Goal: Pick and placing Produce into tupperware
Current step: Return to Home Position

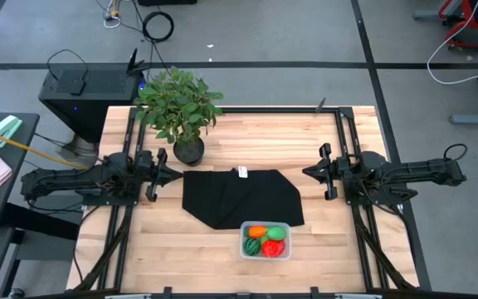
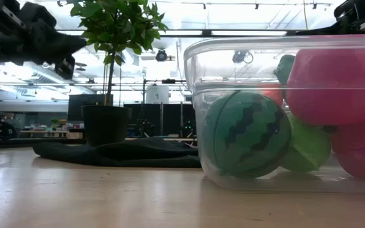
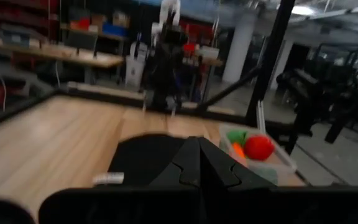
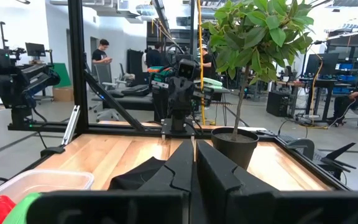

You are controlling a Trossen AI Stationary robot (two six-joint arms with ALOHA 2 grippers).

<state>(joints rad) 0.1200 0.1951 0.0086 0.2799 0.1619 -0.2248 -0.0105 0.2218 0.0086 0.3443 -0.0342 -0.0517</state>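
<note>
The clear tupperware point(image 1: 265, 241) stands near the table's near edge, just in front of the black mat point(image 1: 241, 197). It holds several toy produce pieces: an orange one point(image 1: 257, 232), a dark striped green one point(image 2: 246, 133), a red one point(image 1: 274, 247) and light green ones point(image 2: 308, 147). The tub also shows in the left wrist view, tupperware point(image 3: 260, 155), and in the right wrist view, tupperware point(image 4: 33, 184). My left gripper point(image 1: 176, 174) hovers shut at the mat's left side, holding nothing. My right gripper point(image 1: 307, 173) hovers shut at the mat's right side, also holding nothing.
A leafy potted plant point(image 1: 181, 108) stands on the table's far left part, just beyond my left gripper. The black mat lies mostly flat in the table's middle. Bare wood shows to the left and right of the tub. People stand in the room beyond the table.
</note>
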